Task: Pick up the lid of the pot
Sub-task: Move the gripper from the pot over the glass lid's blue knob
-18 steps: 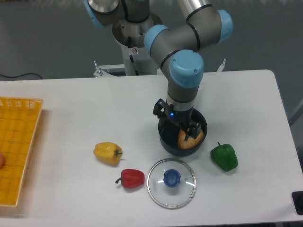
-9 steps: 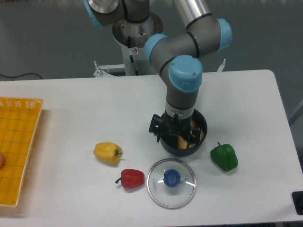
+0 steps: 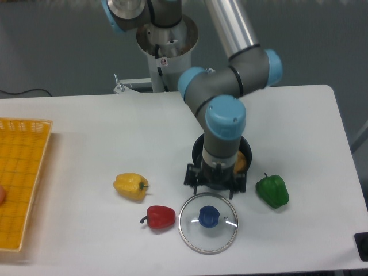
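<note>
The gripper [image 3: 215, 184] was open, its two fingers spread wide with nothing held between them. It pointed downward, just behind and above the pot lid [image 3: 195, 238], which lay flat on the white surface [image 3: 86, 230], in front of the pot [image 3: 201, 172]. The wide spacing appeared intended to let one finger pass on each side of the knob [image 3: 209, 217]. The knob faced up, which made it the probable grasp point; the smooth disc around it offered little to pinch. The remaining step, as judged, was to align over the knob, lower, close and lift. An off-centre descent could have pushed a finger onto the disc or tipped the lid.

Materials and shapes were as follows. The lid was a round, transparent disc, apparently glass, with a thin metallic-looking rim and a rounded blue knob. The pot was black, round and uncovered, with a tan item [image 3: 241, 167] inside, partly hidden by the gripper. The red pepper [image 3: 160, 217] lay on its side just beside the lid; its skin was glossy. The yellow pepper [image 3: 131, 186] and the green pepper [image 3: 272, 191] had lobed bodies and stood apart from the lid, outside the likely closing path.
</note>
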Robot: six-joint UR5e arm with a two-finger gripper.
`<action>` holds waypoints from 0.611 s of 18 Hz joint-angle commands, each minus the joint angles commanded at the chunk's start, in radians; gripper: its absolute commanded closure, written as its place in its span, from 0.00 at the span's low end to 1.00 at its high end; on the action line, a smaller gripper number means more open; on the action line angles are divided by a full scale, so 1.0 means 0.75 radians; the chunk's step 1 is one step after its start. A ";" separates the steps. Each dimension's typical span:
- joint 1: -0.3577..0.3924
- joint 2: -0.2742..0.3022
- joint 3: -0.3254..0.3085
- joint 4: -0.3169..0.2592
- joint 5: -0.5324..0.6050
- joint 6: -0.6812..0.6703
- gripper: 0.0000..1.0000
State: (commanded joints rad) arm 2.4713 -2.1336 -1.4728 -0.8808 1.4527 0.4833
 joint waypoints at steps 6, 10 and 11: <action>-0.002 -0.047 0.008 0.058 0.002 0.002 0.00; -0.002 -0.064 0.006 0.049 0.057 0.004 0.00; -0.004 -0.068 0.000 0.045 0.102 0.006 0.00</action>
State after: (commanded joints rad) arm 2.4682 -2.1844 -1.4726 -0.8467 1.5290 0.4878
